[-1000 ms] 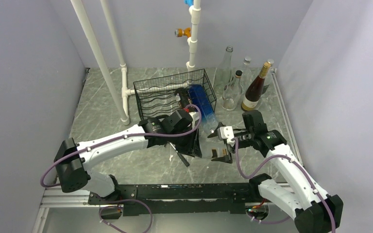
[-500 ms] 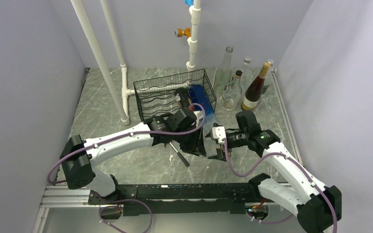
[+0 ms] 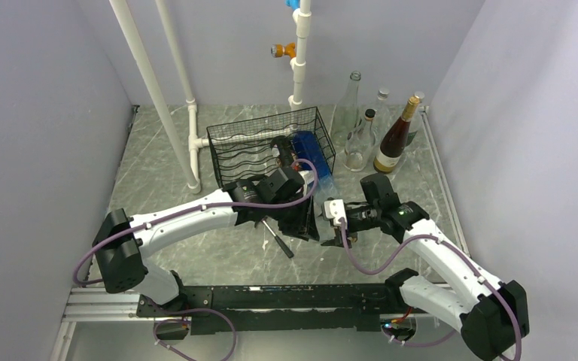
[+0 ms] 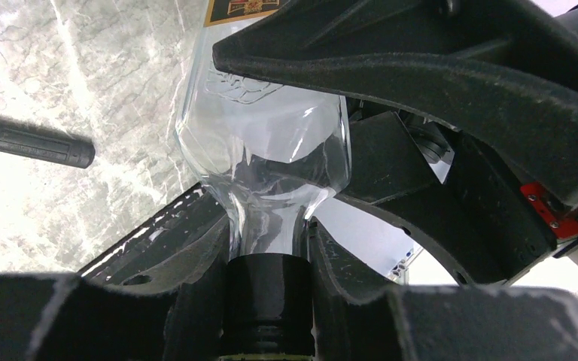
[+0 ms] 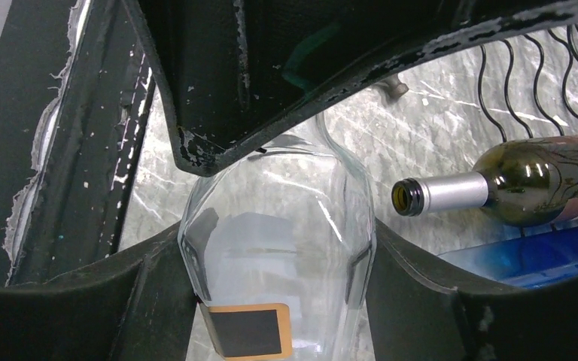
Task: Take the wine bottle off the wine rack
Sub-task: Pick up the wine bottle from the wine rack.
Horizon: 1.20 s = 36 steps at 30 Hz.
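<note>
Black-capped wine bottle: left wrist view.

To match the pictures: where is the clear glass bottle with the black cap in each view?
Top external: clear glass bottle, centre of picture.
Left wrist: bottle, centre, neck nearest.
Right wrist: bottle, lower centre, label nearest.
Shared landmark: grey marble table.
</note>
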Each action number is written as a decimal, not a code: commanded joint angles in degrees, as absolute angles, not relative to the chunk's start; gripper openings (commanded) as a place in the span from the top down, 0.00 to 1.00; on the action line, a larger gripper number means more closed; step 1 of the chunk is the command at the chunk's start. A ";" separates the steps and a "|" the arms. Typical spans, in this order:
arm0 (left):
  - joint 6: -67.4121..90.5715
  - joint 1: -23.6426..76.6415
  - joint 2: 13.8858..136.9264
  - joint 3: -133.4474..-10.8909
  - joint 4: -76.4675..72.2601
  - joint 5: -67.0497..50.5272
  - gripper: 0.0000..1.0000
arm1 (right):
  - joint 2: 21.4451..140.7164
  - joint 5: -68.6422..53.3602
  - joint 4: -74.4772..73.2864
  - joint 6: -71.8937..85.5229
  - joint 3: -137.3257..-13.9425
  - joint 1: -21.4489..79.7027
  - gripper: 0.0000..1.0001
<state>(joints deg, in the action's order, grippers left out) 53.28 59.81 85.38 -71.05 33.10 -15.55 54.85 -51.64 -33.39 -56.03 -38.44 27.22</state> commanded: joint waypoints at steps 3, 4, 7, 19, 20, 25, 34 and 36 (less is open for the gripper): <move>54.44 60.12 83.58 -73.98 20.07 -20.32 0.97 | 56.13 -54.95 -33.73 -60.10 -39.47 27.64 0.54; 54.49 60.04 83.32 -73.56 19.36 -20.65 0.92 | 56.18 -55.45 -34.70 -60.57 -39.85 27.64 0.62; 54.81 59.82 81.64 -71.14 16.59 -21.50 0.77 | 56.03 -57.42 -37.55 -62.67 -40.78 27.31 0.81; 55.39 58.54 77.44 -62.87 7.26 -24.25 0.28 | 55.83 -60.91 -38.84 -61.75 -41.64 24.60 1.00; 55.19 58.56 77.36 -62.58 6.99 -24.45 0.27 | 55.81 -61.22 -38.89 -61.66 -41.72 24.30 1.00; 52.10 58.54 75.22 -61.15 7.29 -22.88 0.15 | 54.84 -63.36 -39.97 -61.97 -41.92 22.12 1.00; 43.75 58.54 67.48 -53.76 -0.32 -16.34 0.01 | 53.28 -66.82 -42.65 -63.81 -42.78 19.14 1.00; 42.08 58.58 66.52 -52.28 -2.17 -15.45 0.01 | 53.05 -67.82 -42.92 -63.65 -43.02 18.40 1.00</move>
